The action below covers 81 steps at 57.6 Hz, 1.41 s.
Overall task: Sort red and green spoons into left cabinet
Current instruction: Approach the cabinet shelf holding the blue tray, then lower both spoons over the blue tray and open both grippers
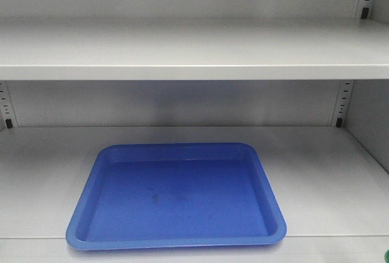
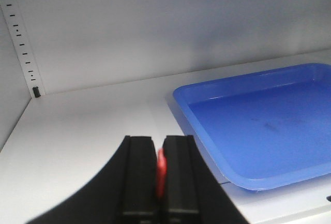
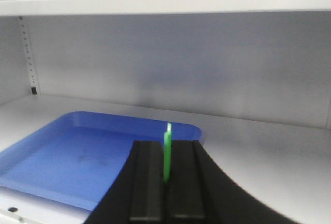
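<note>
The red spoon (image 2: 162, 176) is pinched between the two black fingers of the left end effector (image 2: 159, 144). Its jaws are closed down to the spoon's thickness, so only a red sliver shows in the gap, and which part of the spoon is held cannot be told. This end effector hangs in front of the bare lower shelf of the left cabinet (image 2: 77, 125), just left of the blue tray (image 2: 181, 100).

The green spoon (image 3: 167, 137) is gripped the same way by the right end effector (image 3: 165, 151). The jaws are nearly together, and a thin upright length of the spoon stands above the fingertips. The tray lies ahead and to its left.

Only the wrist views show the spoons. The front view alone shows the tray whole, at the shelf's front edge with dark smudges on its floor, the upper shelf (image 1: 194, 50) above it and perforated peg rails (image 1: 344, 102) at the back corners. A green speck (image 1: 386, 254) at that view's lower right edge is too small to identify.
</note>
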Available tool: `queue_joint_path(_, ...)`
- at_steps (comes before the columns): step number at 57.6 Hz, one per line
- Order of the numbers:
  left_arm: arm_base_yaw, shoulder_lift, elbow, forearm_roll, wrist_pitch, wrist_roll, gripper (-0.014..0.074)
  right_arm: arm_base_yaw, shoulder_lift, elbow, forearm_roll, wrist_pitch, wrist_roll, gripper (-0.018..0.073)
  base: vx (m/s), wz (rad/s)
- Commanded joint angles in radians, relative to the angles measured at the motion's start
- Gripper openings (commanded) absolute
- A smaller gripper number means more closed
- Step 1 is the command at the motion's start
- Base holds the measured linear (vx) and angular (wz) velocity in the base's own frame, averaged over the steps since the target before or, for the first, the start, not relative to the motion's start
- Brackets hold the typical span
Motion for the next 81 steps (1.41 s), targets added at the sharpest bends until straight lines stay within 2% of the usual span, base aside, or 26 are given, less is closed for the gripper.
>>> queue_joint_path(1,-0.004,0.002,-0.03,-0.019,-0.072,-0.002,-0.0001,0.0,0.008,-0.026,0.053,-0.049,0.004,-0.0003,0.0,0.0)
queue_joint_path(8,-0.004,0.005,-0.03,-0.024,-0.074,-0.006,-0.0001,0.0,0.051,-0.026,0.053,-0.031,0.002,-0.0003,0.0,0.0)
queue_joint_path(16,-0.004,0.047,-0.053,-0.122,-0.088,0.012,-0.0001,0.0,0.155,-0.031,0.109,-0.022,-0.043,-0.0003,0.0,0.0)
queue_joint_path(23,-0.004,0.158,-0.139,-0.187,-0.029,0.082,-0.0001,0.0,0.275,-0.08,0.246,0.008,-0.253,-0.0003,0.0,0.0)
queue_joint_path(30,-0.004,0.283,-0.238,-0.294,0.018,0.164,-0.0001,0.0,0.417,-0.161,0.45,0.106,-0.487,-0.0003,0.0,0.0)
queue_joint_path(35,-0.004,0.389,-0.321,-0.391,0.069,0.251,-0.0001,0.0,0.512,-0.212,0.558,0.172,-0.595,-0.0003,0.0,0.0)
queue_joint_path(40,-0.004,0.477,-0.388,-0.487,0.148,0.357,-0.0001,0.001,0.608,-0.255,0.623,0.241,-0.668,-0.0003,0.0,0.0)
queue_joint_path(46,-0.004,0.557,-0.453,-0.601,0.221,0.46,-0.0001,0.035,0.702,-0.315,0.633,0.265,-0.693,-0.0003,0.0,0.0)
queue_joint_path(53,-0.004,0.628,-0.494,-0.712,0.275,0.559,-0.0001,0.117,0.797,-0.391,0.635,0.256,-0.755,-0.0003,0.0,0.0)
queue_joint_path(62,-0.004,0.692,-0.523,-0.825,0.352,0.62,-0.0001,0.202,0.892,-0.466,0.641,0.22,-0.79,-0.0003,0.0,0.0)
queue_joint_path(73,-0.035,0.758,-0.523,-0.916,0.362,0.715,-0.0001,0.24,0.979,-0.518,0.643,0.209,-0.796,-0.0003,0.0,0.0)
queue_joint_path(81,-0.085,0.82,-0.523,-1.024,0.357,0.796,-0.0001,0.24,1.026,-0.541,0.643,0.211,-0.796,-0.0003,0.0,0.0)
